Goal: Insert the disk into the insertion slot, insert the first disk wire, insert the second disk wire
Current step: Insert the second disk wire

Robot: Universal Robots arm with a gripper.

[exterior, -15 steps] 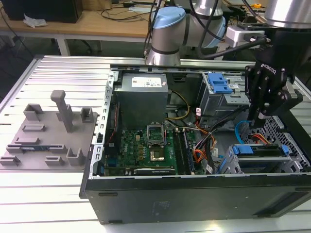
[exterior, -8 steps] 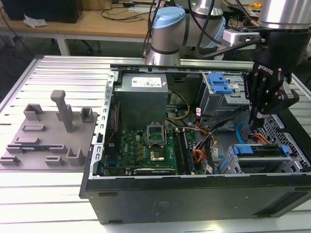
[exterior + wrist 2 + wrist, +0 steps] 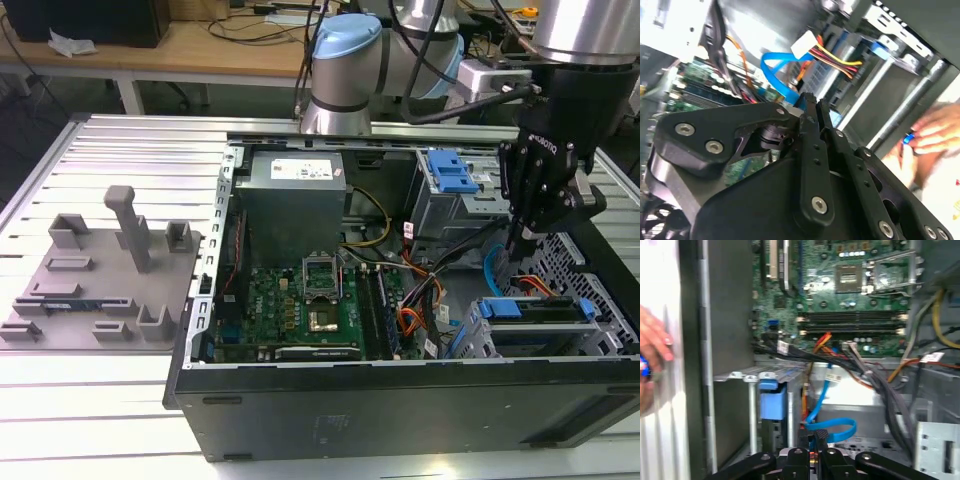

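A cable bundle (image 3: 880,385) and the second disk wire (image 3: 840,429) hem in the tool (image 3: 814,437).

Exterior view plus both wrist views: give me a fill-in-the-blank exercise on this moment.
1. The gripper has its fingers ____ on the light blue second disk wire.
2. The disk, seated in the insertion slot, is framed in bright ____ plastic.
3. In both wrist views a person's ____ shows beside the case.
Missing words: shut; blue; hand.

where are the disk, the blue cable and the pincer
disk (image 3: 500,308), exterior view, on its blue carrier's front end
blue cable (image 3: 840,432), first wrist view, on the loop's bend
pincer (image 3: 815,442), first wrist view, midway between the fingertips
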